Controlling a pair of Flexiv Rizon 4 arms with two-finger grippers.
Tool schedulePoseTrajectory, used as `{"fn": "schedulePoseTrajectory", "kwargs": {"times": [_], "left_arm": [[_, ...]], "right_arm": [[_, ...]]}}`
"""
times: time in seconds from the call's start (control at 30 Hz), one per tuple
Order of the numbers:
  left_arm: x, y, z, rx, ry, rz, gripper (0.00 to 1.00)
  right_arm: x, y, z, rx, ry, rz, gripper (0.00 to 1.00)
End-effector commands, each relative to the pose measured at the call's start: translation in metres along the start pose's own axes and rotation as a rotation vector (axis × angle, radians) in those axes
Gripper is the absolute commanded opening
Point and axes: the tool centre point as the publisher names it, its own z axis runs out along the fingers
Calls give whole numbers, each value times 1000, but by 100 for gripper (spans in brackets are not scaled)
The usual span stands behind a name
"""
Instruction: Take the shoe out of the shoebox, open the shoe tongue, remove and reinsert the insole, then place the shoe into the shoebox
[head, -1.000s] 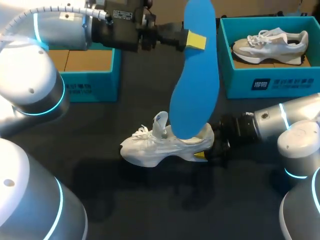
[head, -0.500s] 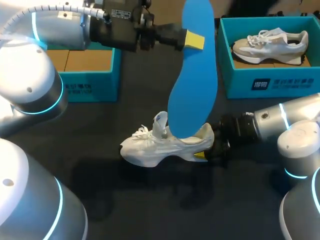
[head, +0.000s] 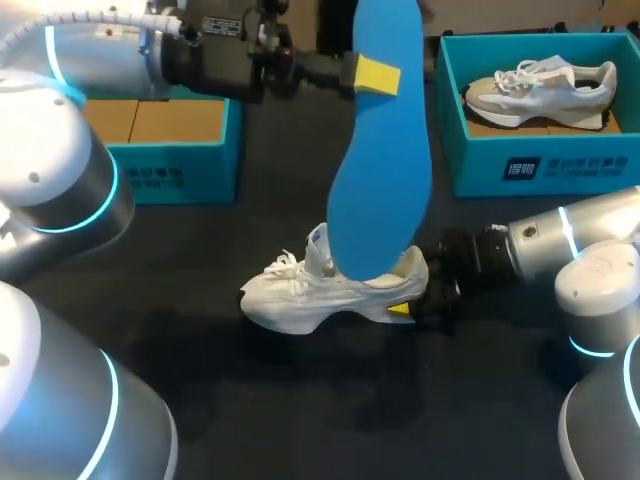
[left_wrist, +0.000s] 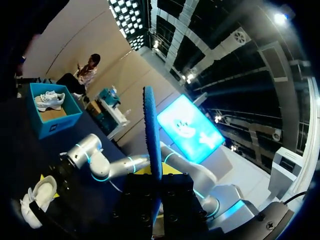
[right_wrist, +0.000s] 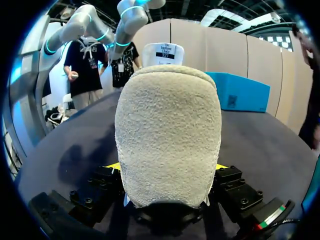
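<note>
My left gripper was pinched tight on the top end of the blue insole. It hung upright, wide end down well clear of the mouth of the white shoe. Right gripper was clamped on the shoe's heel, sole on the table. My tip: keep that heel pinned, line the insole up with the opening, and go slow so it doesn't buckle.
</note>
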Motion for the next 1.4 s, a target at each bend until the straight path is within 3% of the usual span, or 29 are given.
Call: {"fn": "schedulePoseTrajectory", "kwargs": {"times": [0.03, 0.23, 0.47, 1.03, 1.4], "left_arm": [[14, 7, -21, 15, -16, -5, 0], [22, 12, -39, 48, -33, -29, 0], [22, 17, -44, 35, -25, -32, 0], [5, 28, -15, 54, 9, -59, 0], [5, 29, -15, 55, 18, -61, 0]], "right_arm": [[0, -1, 2, 5, -1, 1, 0], [0, -1, 2, 5, -1, 1, 0], [0, -1, 2, 5, -1, 1, 0], [0, -1, 2, 5, -1, 1, 0], [0, -1, 2, 5, -1, 1, 0]]}}
